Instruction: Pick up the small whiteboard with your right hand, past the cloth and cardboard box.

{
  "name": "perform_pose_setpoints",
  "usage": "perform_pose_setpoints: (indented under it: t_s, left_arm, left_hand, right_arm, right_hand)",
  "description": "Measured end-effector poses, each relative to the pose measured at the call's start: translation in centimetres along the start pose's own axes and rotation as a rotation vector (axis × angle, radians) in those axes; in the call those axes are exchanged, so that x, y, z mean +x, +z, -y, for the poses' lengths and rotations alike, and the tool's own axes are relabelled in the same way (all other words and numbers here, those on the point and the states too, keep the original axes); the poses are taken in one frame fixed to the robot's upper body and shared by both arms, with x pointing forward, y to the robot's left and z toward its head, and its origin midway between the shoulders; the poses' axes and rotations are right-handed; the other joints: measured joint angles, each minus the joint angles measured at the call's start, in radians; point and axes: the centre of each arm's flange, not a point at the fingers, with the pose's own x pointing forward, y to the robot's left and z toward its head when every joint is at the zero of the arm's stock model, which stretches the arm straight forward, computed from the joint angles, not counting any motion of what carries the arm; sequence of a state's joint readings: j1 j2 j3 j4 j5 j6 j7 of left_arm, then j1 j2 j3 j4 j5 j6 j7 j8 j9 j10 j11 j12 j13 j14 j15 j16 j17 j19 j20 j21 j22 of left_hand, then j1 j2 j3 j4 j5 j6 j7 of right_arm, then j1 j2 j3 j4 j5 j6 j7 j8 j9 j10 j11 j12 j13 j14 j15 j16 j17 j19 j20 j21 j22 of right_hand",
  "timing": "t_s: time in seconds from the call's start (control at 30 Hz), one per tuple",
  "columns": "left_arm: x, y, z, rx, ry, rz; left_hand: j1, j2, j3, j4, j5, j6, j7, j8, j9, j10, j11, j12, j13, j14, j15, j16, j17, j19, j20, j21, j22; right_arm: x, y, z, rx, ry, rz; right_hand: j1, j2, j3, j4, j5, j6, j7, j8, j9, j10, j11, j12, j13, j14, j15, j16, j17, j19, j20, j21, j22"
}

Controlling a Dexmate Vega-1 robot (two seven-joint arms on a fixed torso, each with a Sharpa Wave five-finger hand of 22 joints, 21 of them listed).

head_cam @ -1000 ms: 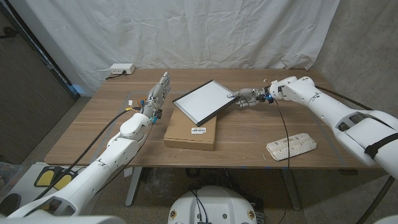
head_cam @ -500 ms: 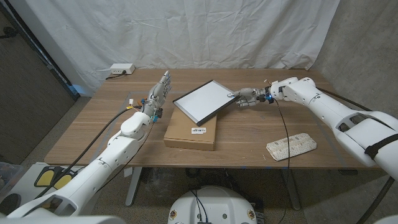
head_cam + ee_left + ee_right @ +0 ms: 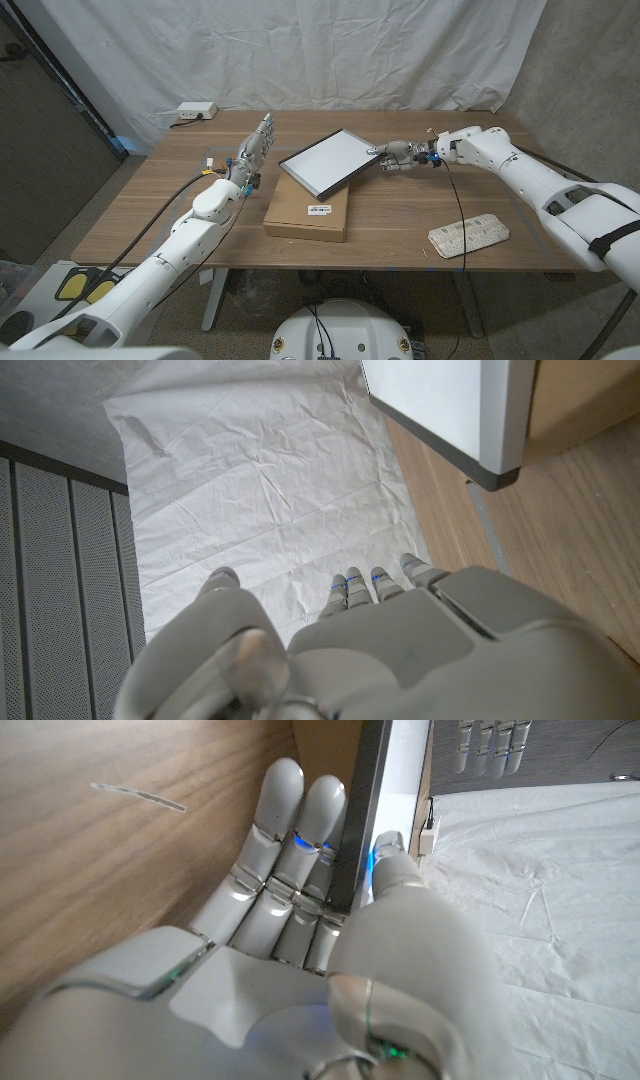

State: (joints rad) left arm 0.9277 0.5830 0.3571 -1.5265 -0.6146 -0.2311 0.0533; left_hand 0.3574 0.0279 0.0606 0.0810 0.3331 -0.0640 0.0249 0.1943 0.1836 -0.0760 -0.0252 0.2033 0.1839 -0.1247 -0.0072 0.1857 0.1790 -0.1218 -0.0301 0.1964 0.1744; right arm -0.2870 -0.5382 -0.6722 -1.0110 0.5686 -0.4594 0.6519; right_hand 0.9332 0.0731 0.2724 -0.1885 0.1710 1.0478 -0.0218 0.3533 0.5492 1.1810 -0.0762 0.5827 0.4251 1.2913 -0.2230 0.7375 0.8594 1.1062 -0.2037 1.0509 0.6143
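Fingers [image 3: 300, 830] below and thumb on top, the right hand [image 3: 397, 155] pinches the small whiteboard [image 3: 325, 162] by its right corner, frame centre. Whiteboard overlaps the cardboard box [image 3: 308, 212], whose white label is unreadable. Left hand [image 3: 253, 152] stands with fingers straight, together.

Right hand [image 3: 397, 156] clamps its fingers [image 3: 300, 850] closed; left hand [image 3: 254, 150] stands open, fingers extended.
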Motion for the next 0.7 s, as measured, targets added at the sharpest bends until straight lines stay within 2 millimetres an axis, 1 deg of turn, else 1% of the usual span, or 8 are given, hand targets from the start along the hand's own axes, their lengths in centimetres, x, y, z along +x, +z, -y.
perform_pose_setpoints:
  t_s: [0.2, 0.27, 0.4, 0.7]
  left_arm:
    - [-0.16, 0.13, -0.18, 0.004, 0.003, 0.001]
    - [-0.25, 0.21, -0.24, 0.005, 0.004, 0.001]
    - [-0.36, 0.33, -0.38, 0.008, 0.007, 0.002]
    - [-0.51, 0.63, -0.60, 0.015, 0.011, 0.001]
  left_hand:
    - [0.000, 0.000, 0.000, 0.000, 0.000, 0.000, 0.000, 0.000, 0.000, 0.000, 0.000, 0.000, 0.000, 0.000, 0.000, 0.000, 0.000, 0.000, 0.000, 0.000, 0.000]
    - [0.000, 0.000, 0.000, 0.000, 0.000, 0.000, 0.000, 0.000, 0.000, 0.000, 0.000, 0.000, 0.000, 0.000, 0.000, 0.000, 0.000, 0.000, 0.000, 0.000, 0.000]
    - [0.000, 0.000, 0.000, 0.000, 0.000, 0.000, 0.000, 0.000, 0.000, 0.000, 0.000, 0.000, 0.000, 0.000, 0.000, 0.000, 0.000, 0.000, 0.000, 0.000, 0.000]
    - [0.000, 0.000, -0.004, -0.004, 0.000, 0.000, 0.000, 0.000, 0.000, 0.000, 0.000, 0.000, 0.000, 0.000, 0.000, 0.000, 0.000, 0.000, 0.000, 0.000, 0.000]
  right_arm:
    - [-0.05, 0.02, -0.10, 0.010, 0.004, 0.014]
    - [-0.08, 0.05, -0.13, 0.015, 0.005, 0.023]
    - [-0.12, 0.07, -0.15, 0.022, 0.007, 0.035]
    - [-0.29, -0.02, -0.13, 0.046, 0.014, 0.070]
  right_hand:
    - [0.000, 0.000, 0.000, 0.000, 0.000, 0.000, 0.000, -0.005, 0.032, 0.000, 0.000, 0.014, 0.000, 0.000, 0.000, 0.006, 0.008, 0.000, 0.000, 0.008, 0.005]
    - [-0.009, 0.009, 0.000, 0.000, 0.000, 0.000, 0.000, -0.006, 0.046, 0.000, 0.000, 0.026, 0.000, 0.000, 0.000, 0.006, 0.006, -0.008, 0.000, 0.008, 0.008]
    - [-0.009, 0.009, 0.000, 0.000, 0.003, 0.000, 0.000, -0.009, 0.061, 0.000, 0.000, 0.035, 0.001, 0.000, 0.000, 0.006, 0.008, -0.013, 0.002, 0.014, 0.009]
    - [-0.009, 0.009, 0.000, 0.000, 0.004, 0.000, 0.000, -0.013, 0.095, 0.003, 0.003, 0.096, 0.001, 0.000, 0.000, 0.006, 0.007, -0.016, 0.006, 0.022, 0.012]
